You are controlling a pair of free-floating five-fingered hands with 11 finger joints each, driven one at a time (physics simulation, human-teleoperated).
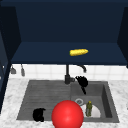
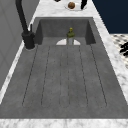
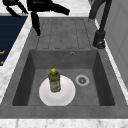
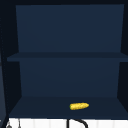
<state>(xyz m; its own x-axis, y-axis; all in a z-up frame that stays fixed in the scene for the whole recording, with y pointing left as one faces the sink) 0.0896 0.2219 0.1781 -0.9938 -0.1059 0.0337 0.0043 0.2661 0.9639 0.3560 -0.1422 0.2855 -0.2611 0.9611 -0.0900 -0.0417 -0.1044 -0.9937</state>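
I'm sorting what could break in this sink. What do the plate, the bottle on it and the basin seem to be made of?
The plate looks like glazed ceramic: plain white and smooth. The bottle standing on it seems plastic, yellow-green with a yellow cap and a label, though glass cannot be ruled out. The basin looks like matte grey stone or composite, mottled and without shine.

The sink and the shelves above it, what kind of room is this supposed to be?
Most likely a kitchen: a grey sink with a black faucet, a white plate carrying a green bottle in the basin, and a corn cob in the open wall cabinet.
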